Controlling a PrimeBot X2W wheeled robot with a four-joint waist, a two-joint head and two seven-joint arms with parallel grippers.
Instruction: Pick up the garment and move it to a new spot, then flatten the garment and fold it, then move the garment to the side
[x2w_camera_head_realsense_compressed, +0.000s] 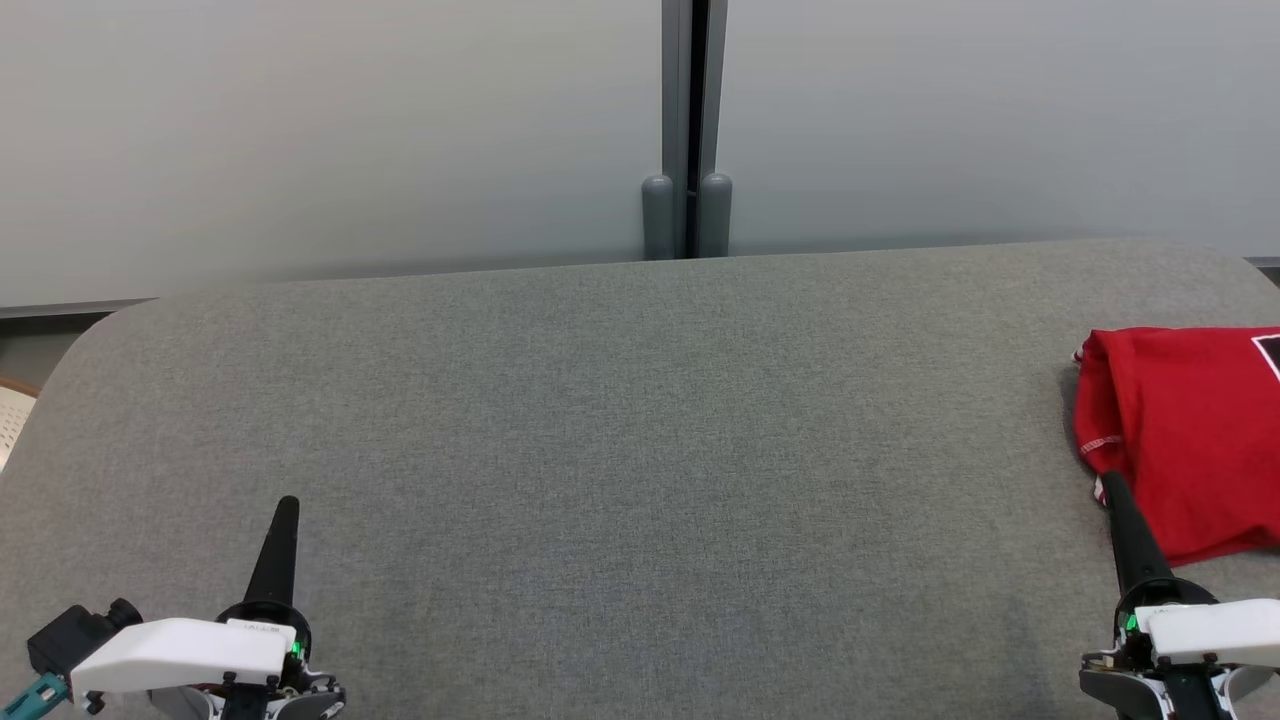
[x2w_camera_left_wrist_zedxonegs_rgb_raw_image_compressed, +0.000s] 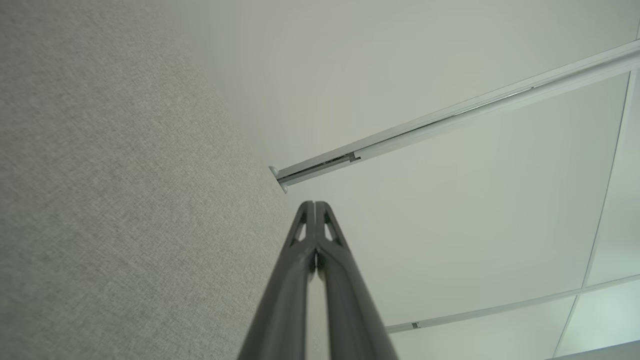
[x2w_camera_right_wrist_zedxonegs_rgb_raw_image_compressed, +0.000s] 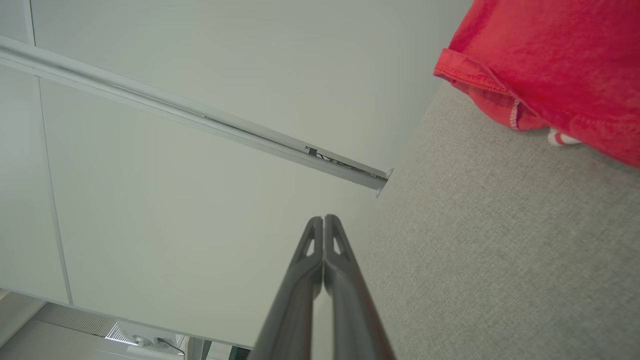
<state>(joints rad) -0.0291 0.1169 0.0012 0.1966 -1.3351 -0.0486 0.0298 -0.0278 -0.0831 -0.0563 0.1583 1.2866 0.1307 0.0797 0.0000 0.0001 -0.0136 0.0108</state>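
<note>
Garment (x2w_camera_head_realsense_compressed: 1190, 440) at 3 o'clock looks folded; move-aside step seems done. Left hand (x2w_camera_head_realsense_compressed: 287, 505) and right hand (x2w_camera_head_realsense_compressed: 1112, 485) closed, empty. Next: back away.

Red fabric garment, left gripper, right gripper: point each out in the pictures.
red fabric garment (x2w_camera_head_realsense_compressed: 1188, 430), head view, middle of the visible cloth.
left gripper (x2w_camera_left_wrist_zedxonegs_rgb_raw_image_compressed: 315, 205), left wrist view, between its shut dark fingertips.
right gripper (x2w_camera_right_wrist_zedxonegs_rgb_raw_image_compressed: 324, 218), right wrist view, between its shut dark fingertips.
</note>
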